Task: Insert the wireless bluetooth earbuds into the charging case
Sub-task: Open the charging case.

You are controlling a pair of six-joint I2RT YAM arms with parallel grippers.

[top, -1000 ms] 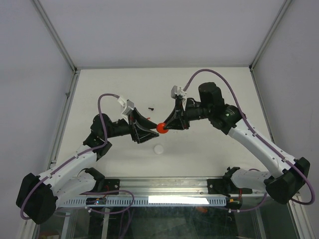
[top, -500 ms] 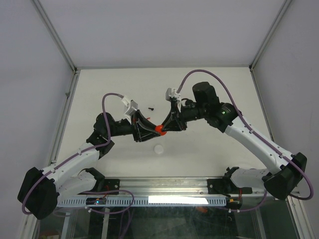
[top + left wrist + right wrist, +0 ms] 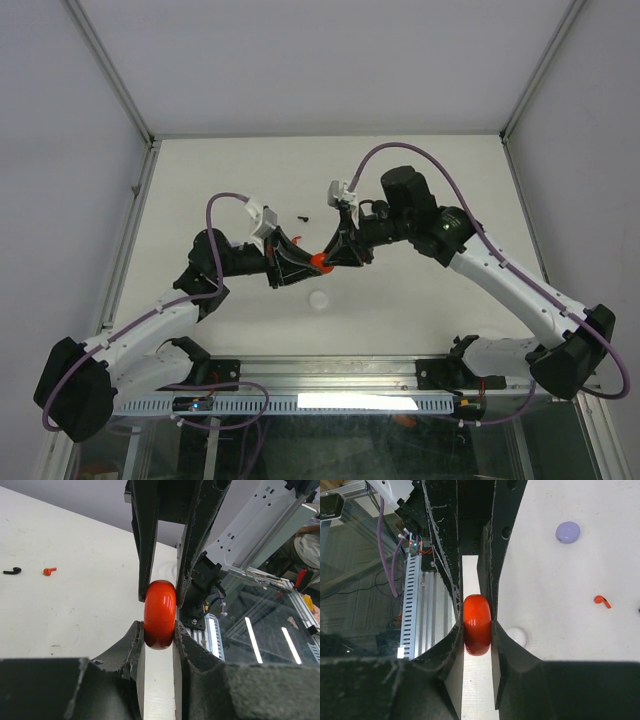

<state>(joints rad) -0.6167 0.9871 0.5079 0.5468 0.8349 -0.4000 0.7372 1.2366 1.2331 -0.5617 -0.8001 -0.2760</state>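
The left gripper (image 3: 159,632) and right gripper (image 3: 477,635) are both clamping the glossy red round plastic charging case (image 3: 160,605) from opposite sides, holding it aloft at frame centre. They are probably preparing to open it; the lid needs prising without slipping. The left wrist view is showing a tiny red stemmed earbud (image 3: 49,571) and a tiny black stemmed earbud (image 3: 12,571) lying upper left; the right wrist view is adding a lavender round case (image 3: 567,532) upper right

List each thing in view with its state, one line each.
red charging case: closed, clamped between both grippers
left gripper: shut on the red charging case
right gripper: shut on the red charging case
red earbud: loose on the table
black earbud: loose on the table
lavender case: closed, on the table
white case: on the table
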